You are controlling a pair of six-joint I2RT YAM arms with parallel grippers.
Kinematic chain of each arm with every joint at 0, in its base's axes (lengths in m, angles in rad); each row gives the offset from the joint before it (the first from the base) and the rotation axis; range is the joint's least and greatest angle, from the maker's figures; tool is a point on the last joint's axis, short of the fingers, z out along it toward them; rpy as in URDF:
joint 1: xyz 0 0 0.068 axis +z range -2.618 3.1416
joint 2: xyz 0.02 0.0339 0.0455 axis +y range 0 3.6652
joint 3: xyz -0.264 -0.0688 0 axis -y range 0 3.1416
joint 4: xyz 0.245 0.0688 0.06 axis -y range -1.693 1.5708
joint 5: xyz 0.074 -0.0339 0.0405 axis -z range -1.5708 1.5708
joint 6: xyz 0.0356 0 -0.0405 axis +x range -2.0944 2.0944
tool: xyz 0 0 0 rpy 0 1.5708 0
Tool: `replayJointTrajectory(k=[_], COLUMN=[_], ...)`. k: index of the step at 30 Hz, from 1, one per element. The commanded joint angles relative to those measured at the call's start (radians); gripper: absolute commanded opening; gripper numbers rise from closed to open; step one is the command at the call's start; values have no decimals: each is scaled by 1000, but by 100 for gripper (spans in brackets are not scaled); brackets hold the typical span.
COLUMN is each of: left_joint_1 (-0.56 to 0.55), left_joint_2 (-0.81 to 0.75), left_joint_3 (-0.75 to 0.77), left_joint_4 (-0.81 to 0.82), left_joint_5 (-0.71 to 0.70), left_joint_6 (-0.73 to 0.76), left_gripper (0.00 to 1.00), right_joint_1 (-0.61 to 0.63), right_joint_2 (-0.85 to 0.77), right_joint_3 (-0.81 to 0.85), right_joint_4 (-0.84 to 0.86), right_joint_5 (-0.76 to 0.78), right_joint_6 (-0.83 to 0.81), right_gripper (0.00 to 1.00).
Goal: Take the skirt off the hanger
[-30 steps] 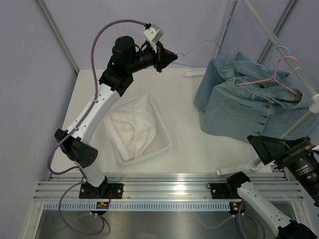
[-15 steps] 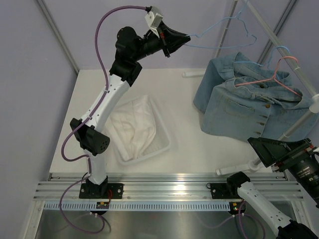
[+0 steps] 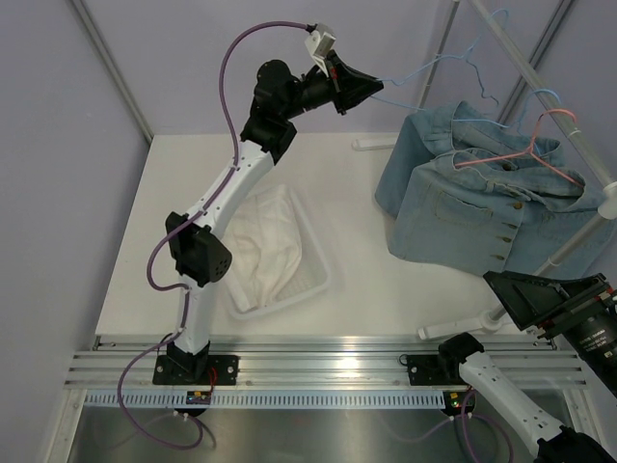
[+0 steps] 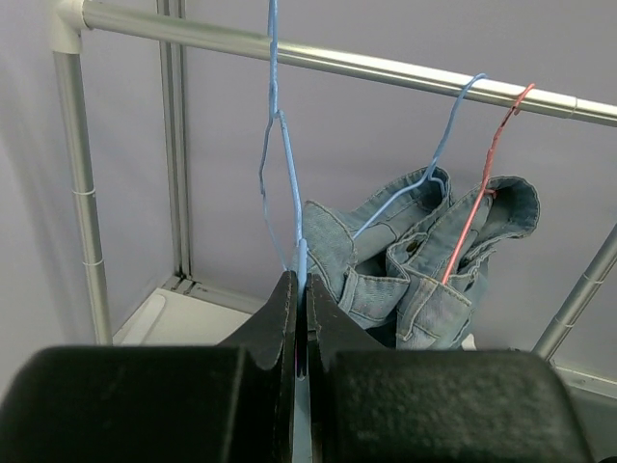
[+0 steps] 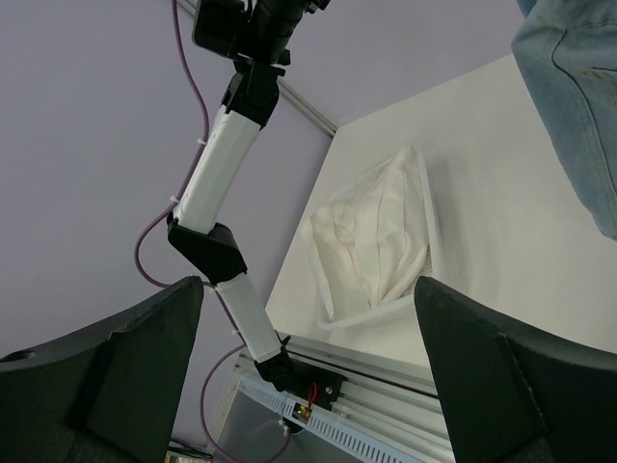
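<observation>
The left gripper (image 4: 299,282) was raised high over the far side of the table (image 3: 366,280), its fingers pinched tight on the wire of a bare hanger (image 4: 301,253). That light blue hanger reached up towards the rail (image 4: 386,69), and no cloth was on it. Whether its hook sat on the rail could not be told. Two denim skirts (image 3: 463,212) hung from the rail at the right, the back one on a blue hanger (image 4: 443,135) and the front one on a pink hanger (image 3: 540,149), their hems resting on the table. A white garment (image 3: 260,246) lay crumpled in a basket (image 3: 318,289) on the table, well apart from the denim. The right gripper (image 5: 308,285) was raised high at the near right edge with its fingers spread wide, holding nothing.
</observation>
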Motion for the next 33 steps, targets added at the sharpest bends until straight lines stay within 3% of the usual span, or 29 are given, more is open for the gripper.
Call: replayJointTrajectory(k=[1, 6, 9, 10, 13, 14, 18, 21, 23, 24, 25, 26, 29, 32, 33], left_joint_1=[-8, -6, 2, 5, 9, 9, 24, 51, 61, 58, 43, 28, -57, -101, -107], left_joint_2=[23, 49, 25, 15, -11, -15, -71, -176, -232, -239, -246, -258, -266, -233, -191], left_joint_3=[102, 118, 66, 29, 17, 30, 32, -112, -186, -225, -242, -258, -263, -247, -212], left_joint_4=[52, 26, 35, 46, -4, -31, -248, -244, -179, -123, -86, -59, -158, -209, -209], left_joint_5=[1, -5, -26, -35, -83, -112, -277, -373, -213, -148, 23, 90, 227, 352, 401], left_joint_6=[-20, -18, -24, -27, 9, 19, 75, 53, 34, 29, 19, 23, 196, 258, 240], left_gripper=[0, 3, 56, 79, 87, 96, 99, 99, 97, 91, 87, 85, 80, 81, 87], right_joint_1=[5, 2, 3, 3, 3, 3, 3, 3, 3, 3, 3, 3, 3, 3, 3], right_joint_2=[6, 6, 7, 7, 1, 1, -5, -4, -4, -4, -4, -7, -5, 3, 4], right_joint_3=[6, 4, -3, -7, -23, -33, -43, -39, -36, -34, -31, -28, -22, -11, -8], right_joint_4=[1, 1, 5, 7, 10, 11, 19, 24, 22, 19, 18, 13, 22, 27, 27], right_joint_5=[10, 15, 12, 10, 16, 16, 28, 31, 31, 31, 66, 76, 100, 79, 70], right_joint_6=[7, 6, 6, 4, 4, 6, 3, -7, -10, -13, -14, -14, -13, -10, -11], right_gripper=[98, 99, 99, 99, 99, 99, 99, 99, 100, 99, 100, 100, 99, 99, 99])
